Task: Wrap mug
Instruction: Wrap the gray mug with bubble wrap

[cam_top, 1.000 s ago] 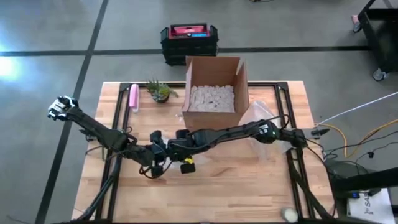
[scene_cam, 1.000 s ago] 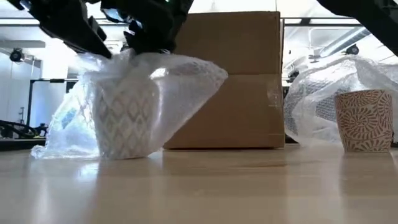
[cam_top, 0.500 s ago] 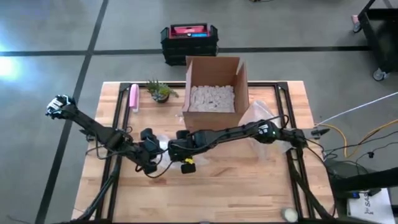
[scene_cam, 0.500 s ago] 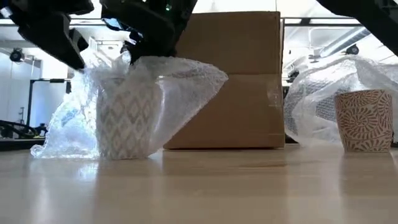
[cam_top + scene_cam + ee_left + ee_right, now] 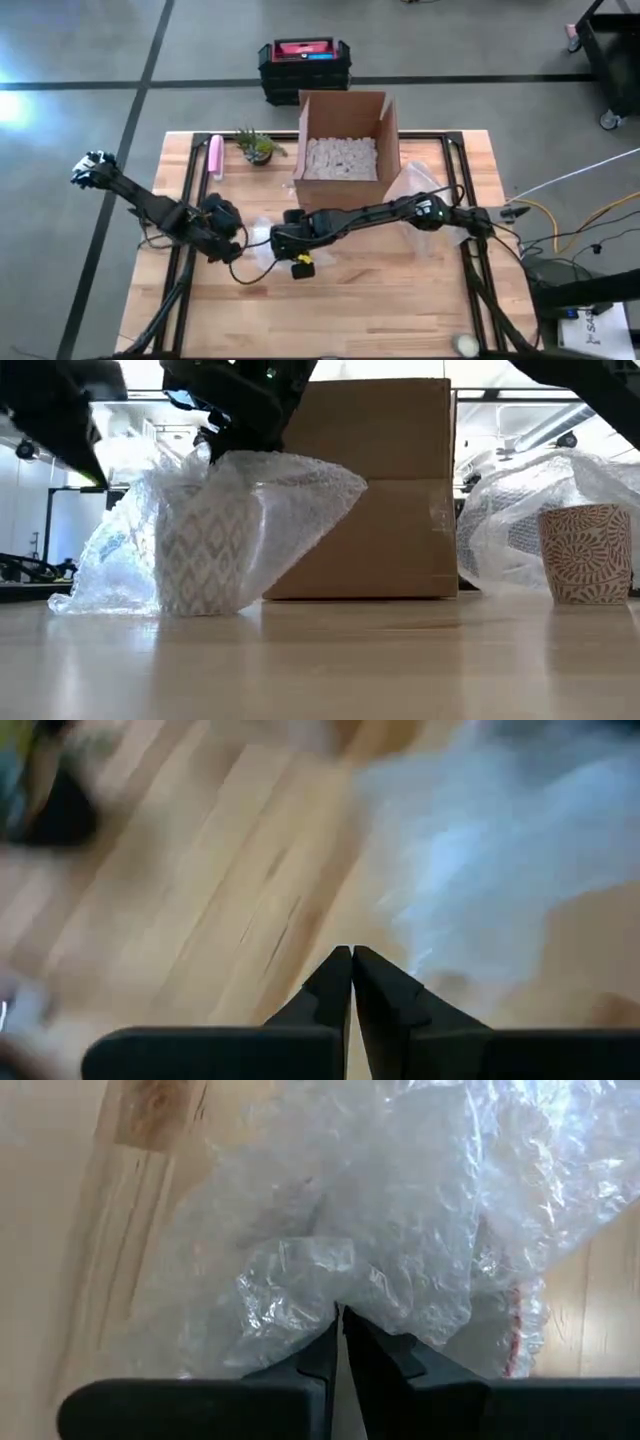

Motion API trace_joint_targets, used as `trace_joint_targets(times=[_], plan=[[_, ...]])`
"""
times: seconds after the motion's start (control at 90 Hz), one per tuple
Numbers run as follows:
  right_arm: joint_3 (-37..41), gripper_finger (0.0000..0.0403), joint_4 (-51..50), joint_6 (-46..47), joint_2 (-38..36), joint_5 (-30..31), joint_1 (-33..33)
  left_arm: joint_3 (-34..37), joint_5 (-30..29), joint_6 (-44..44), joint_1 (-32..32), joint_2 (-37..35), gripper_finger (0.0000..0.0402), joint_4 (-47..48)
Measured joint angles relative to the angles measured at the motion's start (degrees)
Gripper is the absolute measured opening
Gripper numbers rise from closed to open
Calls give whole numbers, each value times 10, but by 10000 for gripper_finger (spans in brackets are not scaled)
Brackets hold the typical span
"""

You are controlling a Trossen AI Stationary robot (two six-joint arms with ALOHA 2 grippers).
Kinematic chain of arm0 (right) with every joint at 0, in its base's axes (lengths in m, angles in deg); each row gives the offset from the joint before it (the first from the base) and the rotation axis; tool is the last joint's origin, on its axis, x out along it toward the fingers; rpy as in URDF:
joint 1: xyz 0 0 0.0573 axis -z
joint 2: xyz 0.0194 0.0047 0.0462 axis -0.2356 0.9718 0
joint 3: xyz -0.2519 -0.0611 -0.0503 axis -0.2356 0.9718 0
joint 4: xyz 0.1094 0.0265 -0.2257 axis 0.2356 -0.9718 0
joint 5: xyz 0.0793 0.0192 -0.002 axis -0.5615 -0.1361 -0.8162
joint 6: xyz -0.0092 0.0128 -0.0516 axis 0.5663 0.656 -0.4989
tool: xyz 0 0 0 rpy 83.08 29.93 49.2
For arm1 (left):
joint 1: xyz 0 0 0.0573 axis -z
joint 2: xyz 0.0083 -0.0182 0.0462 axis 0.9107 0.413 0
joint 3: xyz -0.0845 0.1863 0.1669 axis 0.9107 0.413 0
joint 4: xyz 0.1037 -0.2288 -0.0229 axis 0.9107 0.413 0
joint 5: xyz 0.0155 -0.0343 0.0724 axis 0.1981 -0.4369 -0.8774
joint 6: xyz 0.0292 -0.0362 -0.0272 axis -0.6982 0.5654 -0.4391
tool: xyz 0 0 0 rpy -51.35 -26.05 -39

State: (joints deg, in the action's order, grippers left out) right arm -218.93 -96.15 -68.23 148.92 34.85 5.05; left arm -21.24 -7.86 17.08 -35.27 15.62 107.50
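Your mug, white with a grey diamond pattern, stands upright on the wooden surface, draped in bubble wrap that covers its top and spills down to the surface on the left but sticks out in the air on the right. In the high view it sits in front of the cardboard box, toward the left half of the surface.

Your right gripper is directly over the mug. Its fingers are closed together, pinching a gathered fold of the bubble wrap at the top of the bundle; in the low view the dark gripper body sits right on the wrap above the mug's rim.

Your left gripper is just to the left of the bundle, raised off the surface and apart from the wrap. Its fingers are pressed together with nothing between them; its wrist view shows bare wood and the edge of the wrap beyond the tips.

The box is open and filled with white packing pieces. To its right lies a second heap of bubble wrap, with a second mug, brown-patterned, standing in front of it. A small potted plant and a pink object are at the back left.
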Motion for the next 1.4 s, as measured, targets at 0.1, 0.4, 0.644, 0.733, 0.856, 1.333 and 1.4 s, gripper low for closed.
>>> trace_joint_targets(times=[0.1,0.4,0.644,0.733,0.856,1.333,1.4], plan=[[0,14,9,-6,0,0,0,61,7,-1,0,8,1,-71],[1,14,25,-12,1,0,0,100,-4,-181,2,12,0,-388],[1,14,26,2,1,0,0,81,-4,-274,2,28,0,-466],[1,14,27,3,1,0,0,97,-5,-276,2,51,0,-495],[1,14,27,3,1,0,0,109,-7,-275,2,90,0,-518],[2,14,26,2,-87,-5,0,94,-19,-285,2,143,1,-519],[9,14,74,3,-81,-6,0,93,-18,-285,2,143,2,-519]])
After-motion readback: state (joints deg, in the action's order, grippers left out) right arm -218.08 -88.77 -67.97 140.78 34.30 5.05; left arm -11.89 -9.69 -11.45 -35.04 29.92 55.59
